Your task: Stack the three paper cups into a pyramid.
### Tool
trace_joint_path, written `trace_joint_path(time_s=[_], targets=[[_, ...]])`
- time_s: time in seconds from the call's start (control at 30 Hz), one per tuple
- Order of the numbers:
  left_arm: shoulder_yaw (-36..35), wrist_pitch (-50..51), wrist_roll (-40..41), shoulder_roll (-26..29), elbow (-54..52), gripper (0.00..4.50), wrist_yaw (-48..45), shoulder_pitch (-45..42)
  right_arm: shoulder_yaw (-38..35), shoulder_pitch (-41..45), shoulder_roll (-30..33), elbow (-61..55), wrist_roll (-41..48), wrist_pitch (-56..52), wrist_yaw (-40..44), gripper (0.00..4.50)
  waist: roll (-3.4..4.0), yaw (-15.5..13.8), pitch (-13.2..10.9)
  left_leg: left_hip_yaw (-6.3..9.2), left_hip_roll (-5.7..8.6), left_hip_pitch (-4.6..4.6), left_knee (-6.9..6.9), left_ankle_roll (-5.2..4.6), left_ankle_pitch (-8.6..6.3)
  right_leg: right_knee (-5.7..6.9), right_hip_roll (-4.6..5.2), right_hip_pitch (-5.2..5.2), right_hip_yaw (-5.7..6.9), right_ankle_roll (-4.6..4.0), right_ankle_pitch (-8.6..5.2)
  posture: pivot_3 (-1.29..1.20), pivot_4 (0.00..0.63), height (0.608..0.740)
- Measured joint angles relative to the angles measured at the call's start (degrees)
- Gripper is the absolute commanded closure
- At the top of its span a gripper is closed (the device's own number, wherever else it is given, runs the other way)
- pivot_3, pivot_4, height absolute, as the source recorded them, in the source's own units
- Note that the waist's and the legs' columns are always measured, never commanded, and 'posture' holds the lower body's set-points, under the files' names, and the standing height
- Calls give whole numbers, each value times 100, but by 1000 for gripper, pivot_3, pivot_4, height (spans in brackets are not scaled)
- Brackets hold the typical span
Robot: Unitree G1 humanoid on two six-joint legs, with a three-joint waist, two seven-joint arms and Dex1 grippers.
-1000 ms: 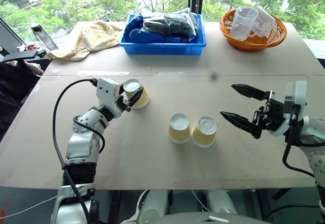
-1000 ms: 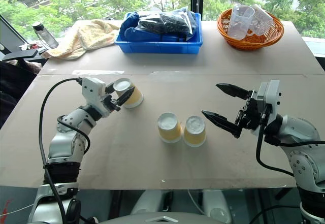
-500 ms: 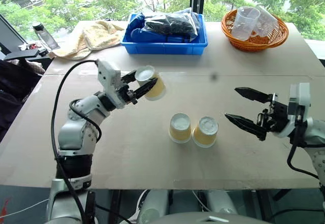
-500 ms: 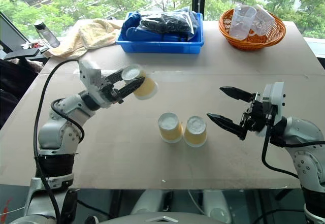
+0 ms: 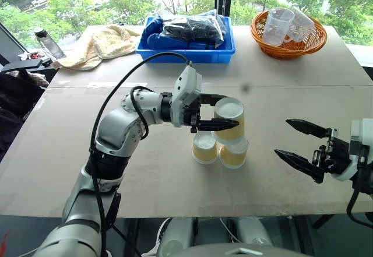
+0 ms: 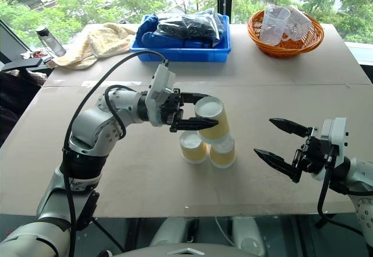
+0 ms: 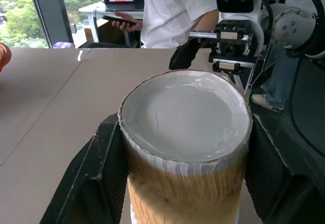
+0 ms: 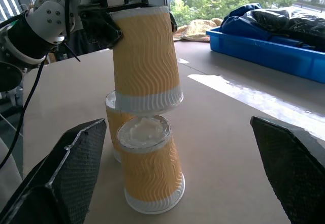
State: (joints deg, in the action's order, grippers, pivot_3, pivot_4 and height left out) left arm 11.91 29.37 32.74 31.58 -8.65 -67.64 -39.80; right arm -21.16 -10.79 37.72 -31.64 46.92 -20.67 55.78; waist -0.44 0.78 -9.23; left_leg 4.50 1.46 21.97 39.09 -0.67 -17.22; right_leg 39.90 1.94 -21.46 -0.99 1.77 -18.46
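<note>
Cup number three [image 5: 229, 119] is pinched upside down in my left gripper [image 5: 220, 112], hanging right above the two base cups. Those two sit inverted and touching side by side mid-table: one nearer my left arm [image 5: 204, 147], one nearer my right [image 5: 233, 152]. From the right wrist view I can't tell if its rim touches them. My right gripper [image 5: 299, 150] waits off to the side, fingers spread wide, holding nothing.

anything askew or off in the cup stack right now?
Nothing damaged or spilled. The top cup is upside down like the two base cups but tilts slightly, its rim just above them rather than seated, left gripper shut on it. Right gripper waits open beside them.
</note>
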Motion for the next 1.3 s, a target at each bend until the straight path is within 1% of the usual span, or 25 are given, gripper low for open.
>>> trace_joint_path(time_s=[0.2, 0.43, 0.5, 0.53, 0.57, 0.6, 0.83, 1.0, 1.07, 1.13, 1.23, 1.3], targets=[[2, -56, -101, 92, 94, 2067, -435, -13, -10, -221, -78, -11, -42, 137, -42, 0, 0, -7, -1, 2, 0, 2, 1, 0, 0, -4, 3, 0, 1, 0, 0, 0, 150, 740], [-4, -91, -100, 71, 89, 2067, -630, 30, -9, -275, -115, -10, -105, 276, -67, 0, 0, -4, -1, 1, 0, 1, 2, 0, 0, -3, 2, 0, 1, 0, 0, 0, 150, 740], [-7, -101, -106, 73, 89, 992, -642, 36, -9, -242, -112, -9, -103, 288, -64, 0, 0, -4, -1, 1, 0, 1, 2, 0, 0, -3, 2, 0, 1, 0, 0, 0, 150, 740], [-7, -102, -111, 74, 89, 814, -651, 41, -9, -229, -111, -9, -100, 294, -63, 0, 0, -4, -1, 1, 0, 1, 2, 0, 0, -3, 3, 0, 1, 0, 0, 0, 150, 740], [-6, -107, -125, 74, 89, 360, -653, 65, -9, -207, -109, -9, -89, 296, -59, 0, 0, -4, -1, 1, 0, 1, 2, 0, 0, -3, 2, 0, 0, 0, 0, 0, 150, 740], [-6, -107, -127, 76, 89, 17, -662, 83, -8, -175, -106, -9, -66, 296, -52, 0, 0, -3, -1, 1, 0, 2, 2, 0, 0, -3, 3, 0, 1, 0, 0, 0, 150, 740], [-39, -69, -84, 67, -54, 17, -584, 176, 7, -60, -45, -7, 85, 208, 1, 0, 0, -6, -1, 2, 0, 2, 3, 0, 0, -3, 3, 0, 1, 0, 0, 0, 150, 740], [-345, 89, 172, 34, -254, 17, -398, 136, 14, -41, -44, 27, 84, 206, 16, 0, 0, -6, -1, 2, 0, 1, 3, 0, 0, -2, 3, 1, 1, 0, 0, 0, 150, 740], [-572, 195, 431, -80, -306, 17, -267, 104, 21, -39, -44, 75, 74, 214, 55, 0, -1, -7, -1, 3, 0, 2, 5, 0, 0, -2, 3, 1, 2, 0, 0, 0, 150, 740], [-909, 348, 891, -260, -343, 17, -99, -6, 84, -33, -44, 232, -14, 263, 166, 0, -4, -10, -3, 5, 0, 5, 10, 0, 0, -2, 3, 1, 5, 0, 0, 0, 150, 740], [-1469, 579, 1473, -308, -451, 17, 222, -91, 173, -84, -65, 526, -174, 357, 315, 0, -3, -4, -2, 4, 0, 2, 9, 0, 0, -2, 4, 1, 4, 0, 0, 0, 150, 740], [-1681, 673, 1598, -245, -481, 17, 421, 7, 222, -115, -99, 680, -264, 425, 389, 0, -2, 8, -1, 3, 0, -1, 8, 0, 0, 0, 4, 1, 2, 0, 0, 0, 150, 740]])
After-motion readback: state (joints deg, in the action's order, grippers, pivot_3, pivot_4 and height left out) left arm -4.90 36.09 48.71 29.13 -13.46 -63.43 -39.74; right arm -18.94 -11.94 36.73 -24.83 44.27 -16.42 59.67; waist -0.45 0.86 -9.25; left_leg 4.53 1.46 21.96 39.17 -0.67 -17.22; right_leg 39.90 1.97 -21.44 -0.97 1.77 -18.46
